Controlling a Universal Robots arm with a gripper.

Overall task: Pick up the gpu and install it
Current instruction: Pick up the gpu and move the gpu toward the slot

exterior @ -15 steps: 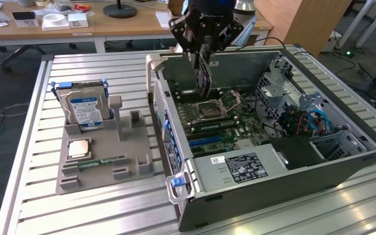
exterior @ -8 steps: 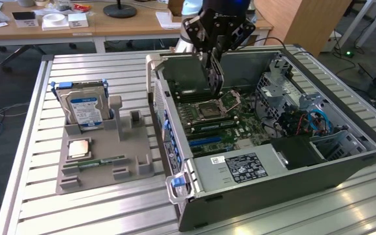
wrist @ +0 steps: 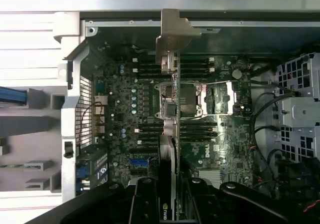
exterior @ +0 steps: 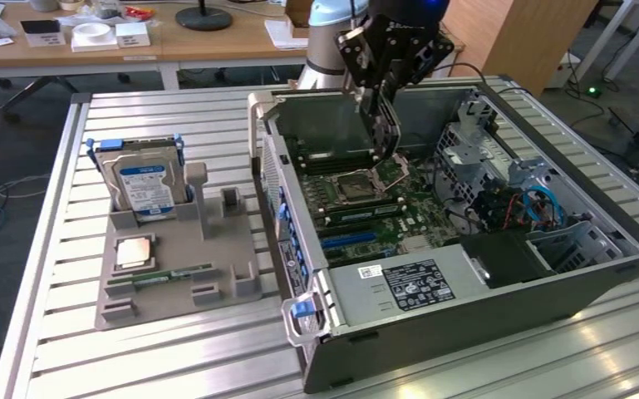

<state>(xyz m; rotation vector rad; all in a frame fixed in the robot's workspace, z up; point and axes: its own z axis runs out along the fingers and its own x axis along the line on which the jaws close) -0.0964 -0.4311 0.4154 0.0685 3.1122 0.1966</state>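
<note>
The gpu [wrist: 173, 49] is a thin card seen edge-on in the wrist view, with its silver end bracket at the far end. My gripper [wrist: 172, 196] is shut on it, one black finger on each face. In the exterior view the gripper [exterior: 382, 96] hangs over the open computer case [exterior: 485, 287]. There the gpu [exterior: 385, 137] hangs upright below the gripper, well above the motherboard [exterior: 391, 216] near the CPU socket [exterior: 361, 183]. The card's lower edge does not touch the board.
On the exterior view's left a grey holder [exterior: 203, 241] carries a silver hard drive [exterior: 142, 187], a CPU [exterior: 136, 251] and a slim memory stick [exterior: 169, 274]. Drive cages and cables [exterior: 518, 208] fill the case's right side. A slatted metal table [exterior: 76, 349] bears everything.
</note>
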